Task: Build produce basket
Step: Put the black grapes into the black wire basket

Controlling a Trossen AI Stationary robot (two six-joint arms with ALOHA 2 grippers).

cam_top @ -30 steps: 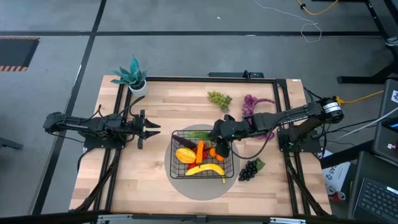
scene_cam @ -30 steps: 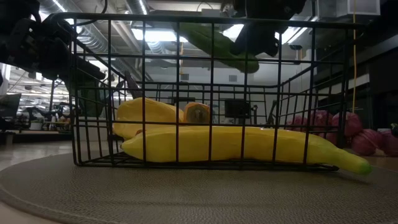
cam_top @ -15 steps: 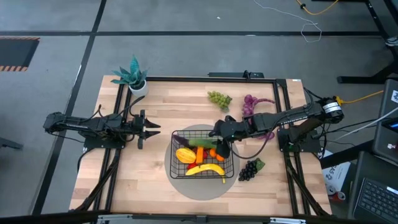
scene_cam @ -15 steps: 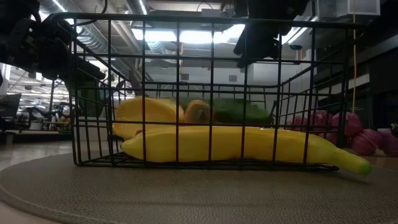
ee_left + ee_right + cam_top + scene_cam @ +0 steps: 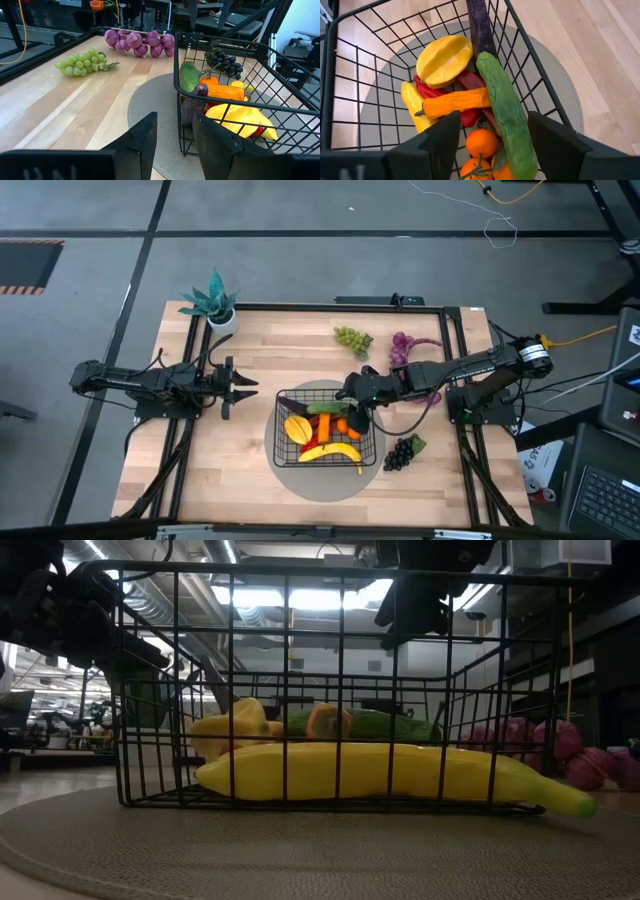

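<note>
The black wire basket stands on a round grey mat at the table's middle. It holds a banana, starfruit, carrot, red pepper, eggplant, oranges and a green cucumber. The cucumber lies on top of the other produce. My right gripper is open and empty above the basket's far right part; it also shows in the low view. My left gripper is open and empty, left of the basket.
Green grapes and red onions lie on the table behind the basket. Dark grapes lie to its right. A teal potted plant stands at the far left corner. Bare wood lies left of the basket and in front of it.
The cucumber has left my right gripper. It has dropped from rim height into the basket and now lies on the other produce. The starfruit has shifted a little under it. My right gripper has stayed above the basket.
</note>
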